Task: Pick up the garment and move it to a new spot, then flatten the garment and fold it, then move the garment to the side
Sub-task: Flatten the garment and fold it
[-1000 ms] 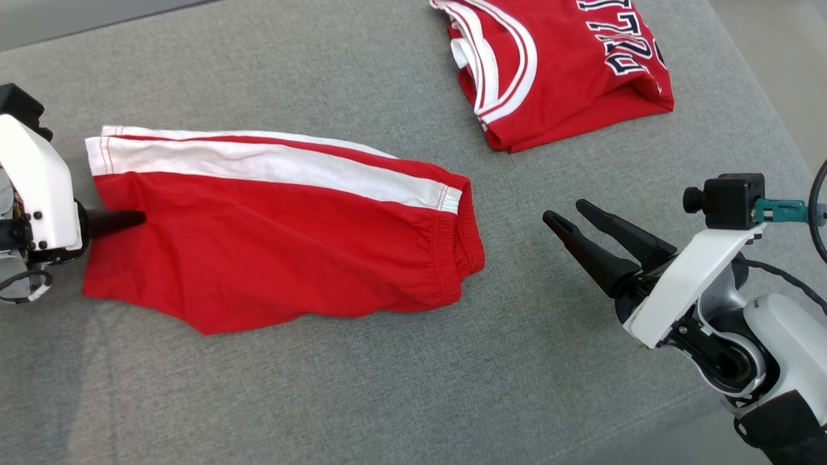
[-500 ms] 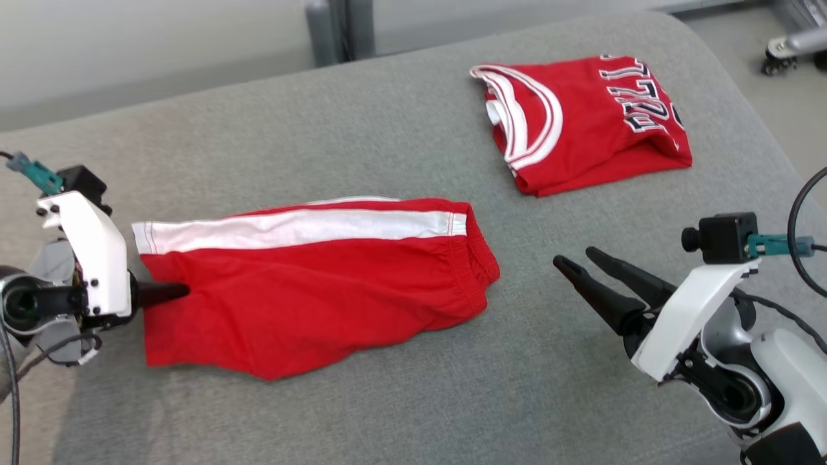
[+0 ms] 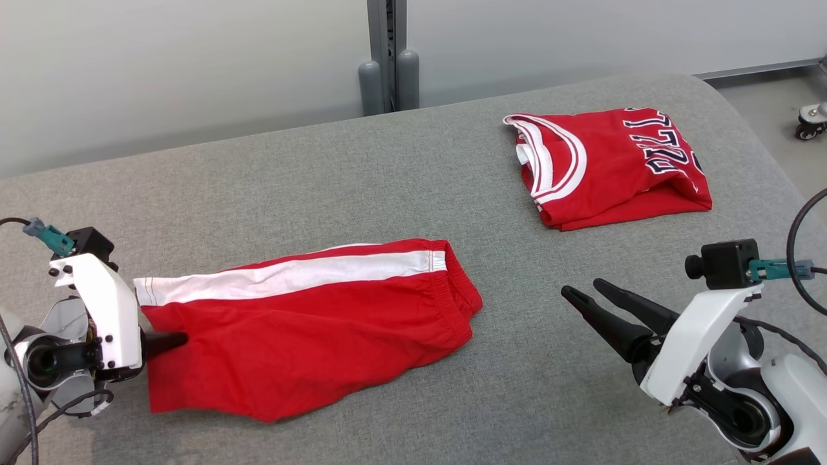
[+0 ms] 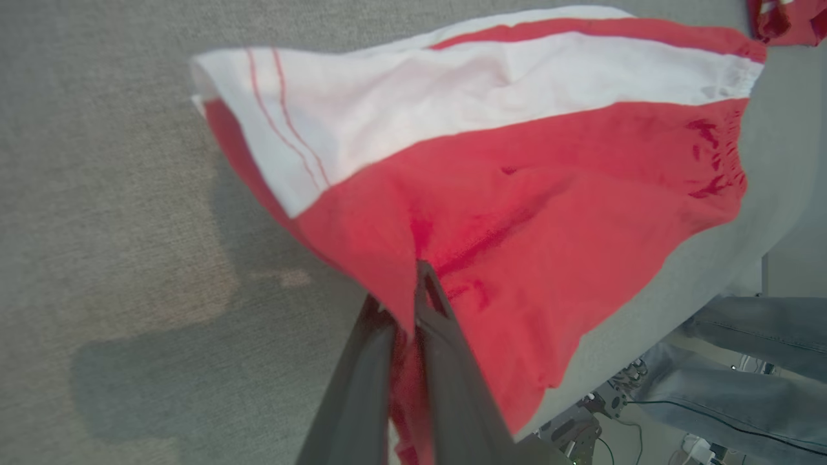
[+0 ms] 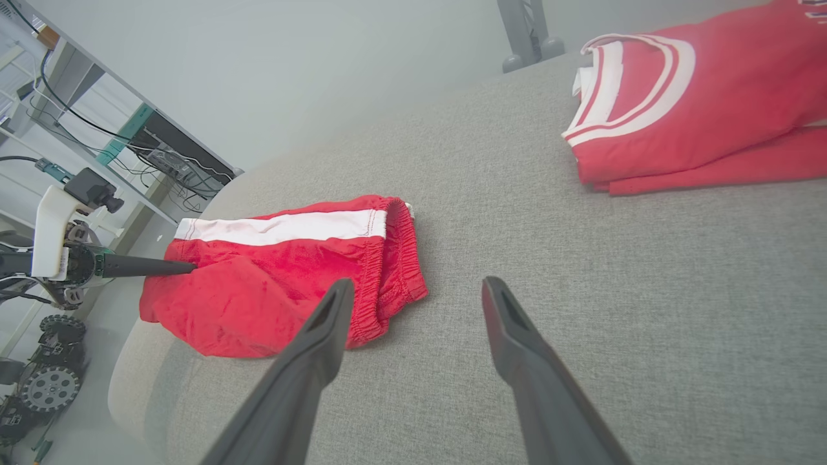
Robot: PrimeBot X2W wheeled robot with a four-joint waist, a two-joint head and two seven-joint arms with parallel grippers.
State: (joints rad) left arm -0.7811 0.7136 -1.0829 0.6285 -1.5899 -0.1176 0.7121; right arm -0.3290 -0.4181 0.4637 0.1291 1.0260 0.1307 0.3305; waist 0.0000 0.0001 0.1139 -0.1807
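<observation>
Two red garments lie on your grey padded table [image 3: 310, 174]: the shorts [image 3: 303, 329], with a white stripe [image 3: 291, 274] along their far edge, sit toward the robot's left, and a folded jersey [image 3: 614, 168] with white trim sits at the far right, well apart from them. Your left gripper [image 3: 176, 338] is clamped on the shorts at the leg-hem end, just below the white stripe. In the left wrist view its two dark fingers [image 4: 452, 368] are pressed together with red cloth pinched between them, and the hem beside the grip is raised off the table, throwing a shadow on the grey cover. The rest of the shorts lies spread on the table, with the elastic waistband [image 3: 455, 290] pointing toward the middle and the near edge uneven, sagging to a point at the front. Your right gripper [image 3: 581, 288] hovers over bare table to the right of the waistband, its fingers spread wide with nothing between them, tips aimed toward the shorts and clear of the cloth. In the left wrist view you can see a person's legs in jeans [image 4: 743, 361] beyond the table's edge, and a grey post [image 3: 387, 58] stands behind the table's far side
</observation>
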